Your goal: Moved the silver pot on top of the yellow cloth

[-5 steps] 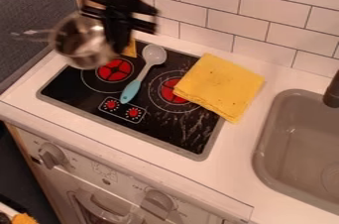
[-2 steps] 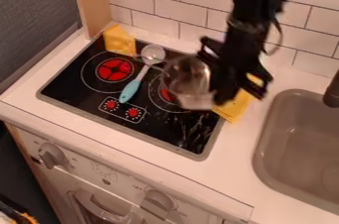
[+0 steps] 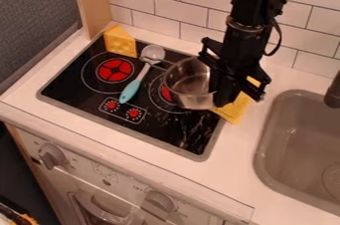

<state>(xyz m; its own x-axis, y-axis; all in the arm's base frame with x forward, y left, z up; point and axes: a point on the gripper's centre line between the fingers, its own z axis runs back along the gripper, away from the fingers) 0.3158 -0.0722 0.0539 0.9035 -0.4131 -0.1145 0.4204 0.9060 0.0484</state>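
Observation:
The black gripper hangs over the right part of the stove, its fingers shut on the right rim of the silver pot. The pot's handle points to the upper left, over the spoon's head. Beneath the pot and gripper lies the yellow cloth, mostly hidden, with its lower corner and part of its right side showing. Whether the pot touches the cloth or hangs just above it, I cannot tell.
A spoon with a blue handle lies across the black stove top. A yellow cheese wedge stands at the stove's back left corner. The grey sink is on the right, below a tiled wall.
The gripper has carried the pot from the stove's left side rightward to the cloth. Over the last half second both have barely moved.

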